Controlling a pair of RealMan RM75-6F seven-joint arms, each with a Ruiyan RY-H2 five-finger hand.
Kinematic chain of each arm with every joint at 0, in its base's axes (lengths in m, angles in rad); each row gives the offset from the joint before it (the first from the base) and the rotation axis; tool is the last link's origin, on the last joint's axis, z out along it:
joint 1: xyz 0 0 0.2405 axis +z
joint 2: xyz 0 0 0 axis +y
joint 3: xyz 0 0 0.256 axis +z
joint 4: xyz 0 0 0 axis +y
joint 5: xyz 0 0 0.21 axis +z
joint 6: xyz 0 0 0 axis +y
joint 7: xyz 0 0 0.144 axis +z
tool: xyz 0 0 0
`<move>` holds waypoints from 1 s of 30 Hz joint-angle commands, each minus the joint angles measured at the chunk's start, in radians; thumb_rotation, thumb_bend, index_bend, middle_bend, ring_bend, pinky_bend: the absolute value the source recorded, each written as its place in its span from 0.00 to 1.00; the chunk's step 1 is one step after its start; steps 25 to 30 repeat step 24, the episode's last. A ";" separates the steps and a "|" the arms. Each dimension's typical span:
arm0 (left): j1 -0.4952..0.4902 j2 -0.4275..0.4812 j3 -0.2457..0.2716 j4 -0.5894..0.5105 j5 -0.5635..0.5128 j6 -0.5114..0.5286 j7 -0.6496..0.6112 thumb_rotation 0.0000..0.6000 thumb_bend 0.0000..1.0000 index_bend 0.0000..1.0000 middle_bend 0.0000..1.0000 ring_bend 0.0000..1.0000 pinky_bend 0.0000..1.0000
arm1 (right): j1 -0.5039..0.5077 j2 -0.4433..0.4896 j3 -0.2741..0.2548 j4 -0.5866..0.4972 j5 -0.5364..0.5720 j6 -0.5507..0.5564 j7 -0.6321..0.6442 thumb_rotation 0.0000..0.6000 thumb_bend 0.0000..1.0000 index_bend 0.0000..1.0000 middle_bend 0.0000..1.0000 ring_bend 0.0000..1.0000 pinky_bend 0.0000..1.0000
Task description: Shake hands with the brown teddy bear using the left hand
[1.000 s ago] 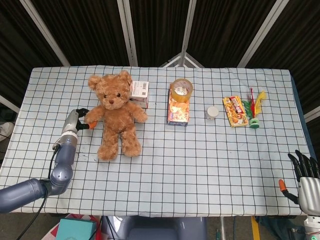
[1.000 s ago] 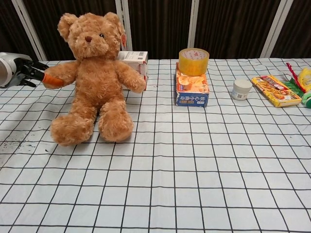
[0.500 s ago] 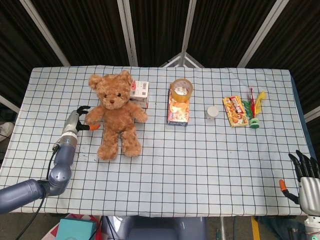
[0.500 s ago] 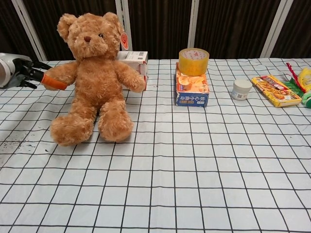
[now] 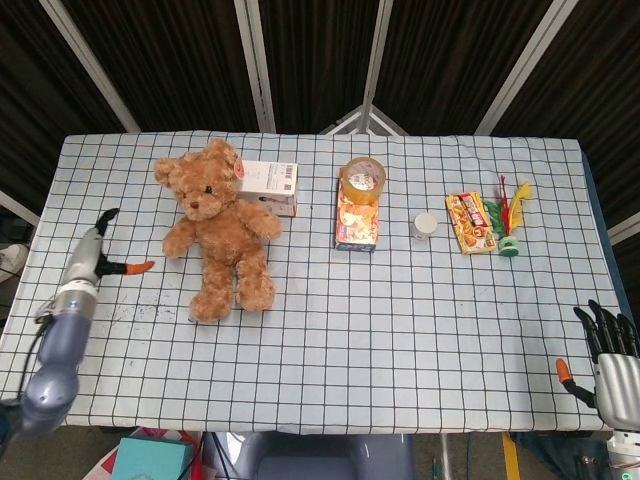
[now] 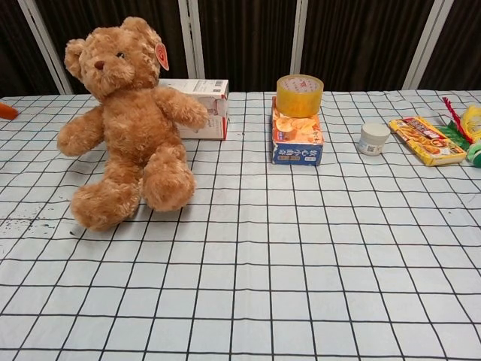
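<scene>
The brown teddy bear (image 5: 215, 235) sits on the checked tablecloth at the left, leaning toward the left; the chest view shows the bear (image 6: 124, 128) with its arms spread. My left hand (image 5: 95, 255) hovers to the left of the bear, apart from its paw (image 5: 175, 243), fingers apart and holding nothing. In the chest view only the left hand's orange tip (image 6: 6, 110) shows, at the frame's left edge. My right hand (image 5: 610, 360) hangs past the table's front right corner with its fingers extended, holding nothing.
A white box (image 5: 268, 185) lies just behind the bear. A yellow tape roll (image 5: 363, 178) sits on an orange and blue box (image 5: 357, 225) at mid-table. Farther right are a small white jar (image 5: 426, 224), a snack packet (image 5: 471, 222) and a feathered shuttlecock (image 5: 511, 225).
My left hand has let go of the bear's paw and drawn back to the left. The bear has shifted and tipped leftward, uncovering more of the white box.
</scene>
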 commanded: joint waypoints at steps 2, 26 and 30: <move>0.240 0.263 0.114 -0.116 0.378 0.067 -0.068 1.00 0.21 0.00 0.00 0.00 0.00 | -0.001 -0.001 0.000 0.000 -0.006 0.008 -0.002 1.00 0.37 0.13 0.07 0.09 0.00; 0.391 0.033 0.276 0.494 1.058 0.377 -0.285 1.00 0.21 0.07 0.01 0.00 0.00 | 0.010 -0.017 0.009 0.014 -0.020 0.021 -0.019 1.00 0.37 0.13 0.07 0.09 0.00; 0.391 0.033 0.276 0.494 1.058 0.377 -0.285 1.00 0.21 0.07 0.01 0.00 0.00 | 0.010 -0.017 0.009 0.014 -0.020 0.021 -0.019 1.00 0.37 0.13 0.07 0.09 0.00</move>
